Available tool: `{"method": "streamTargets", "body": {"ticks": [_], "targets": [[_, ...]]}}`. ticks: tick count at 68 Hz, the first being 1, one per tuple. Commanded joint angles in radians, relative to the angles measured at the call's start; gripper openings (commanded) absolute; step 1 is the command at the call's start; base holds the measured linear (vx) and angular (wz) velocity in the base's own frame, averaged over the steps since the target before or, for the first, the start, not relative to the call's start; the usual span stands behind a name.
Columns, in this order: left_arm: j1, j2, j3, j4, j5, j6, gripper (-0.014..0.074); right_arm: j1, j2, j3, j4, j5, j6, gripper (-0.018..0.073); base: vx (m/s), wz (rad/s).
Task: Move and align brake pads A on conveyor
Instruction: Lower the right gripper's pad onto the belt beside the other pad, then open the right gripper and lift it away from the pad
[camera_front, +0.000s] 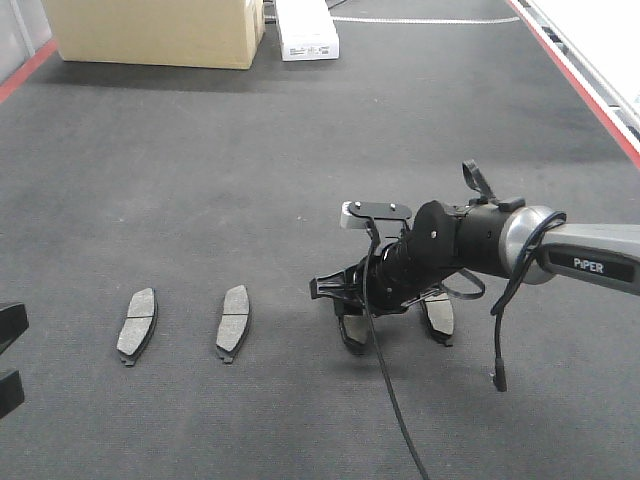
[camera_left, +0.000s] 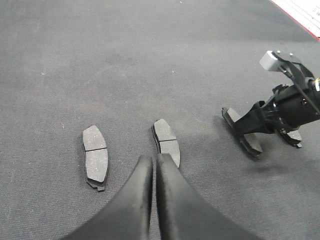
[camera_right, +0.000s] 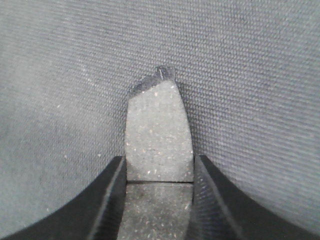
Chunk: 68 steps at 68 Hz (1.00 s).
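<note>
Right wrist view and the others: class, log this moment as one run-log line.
right gripper: astride brake pad, jaws flanking | left gripper: shut, empty | four pads on conveyor

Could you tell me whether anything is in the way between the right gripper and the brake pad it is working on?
Nothing visible is. In the right wrist view the brake pad lies directly between the right gripper's fingers, flat on the conveyor, with only bare belt around it. The front view shows the gripper lowered over that pad.
</note>
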Motion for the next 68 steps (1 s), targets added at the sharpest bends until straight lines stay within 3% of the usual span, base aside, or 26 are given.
{"method": "streamTargets", "body": {"ticks": [1,18,25,48,68], "targets": [[0.0,-0.002,-0.025,0.007,-0.059,-0.002,-0.0008,-0.002,-0.053,-0.033,0.026,-0.062,0.004,0.0137,0.0,0.0],[0.0,-0.002,-0.025,0.007,-0.059,-0.002,-0.0008,-0.002,-0.053,-0.033,0.028,-0.056,0.012,0.0391,0.0,0.0],[0.0,-0.002,-0.025,0.007,-0.059,-0.002,-0.0008,-0.004,-0.056,-0.033,0.028,-0.048,0.015,0.0439,0.0,0.0],[0.0,-0.002,-0.025,0.007,-0.059,-0.002,-0.0008,-0.004,-0.199,-0.016,-0.03,-0.025,0.024,0.0375,0.0,0.0],[0.0,-0.002,-0.025,0.007,-0.059,-0.002,-0.0008,-0.004,-0.519,0.24,-0.143,-0.201,0.031,0.0263,0.0,0.0]]}}
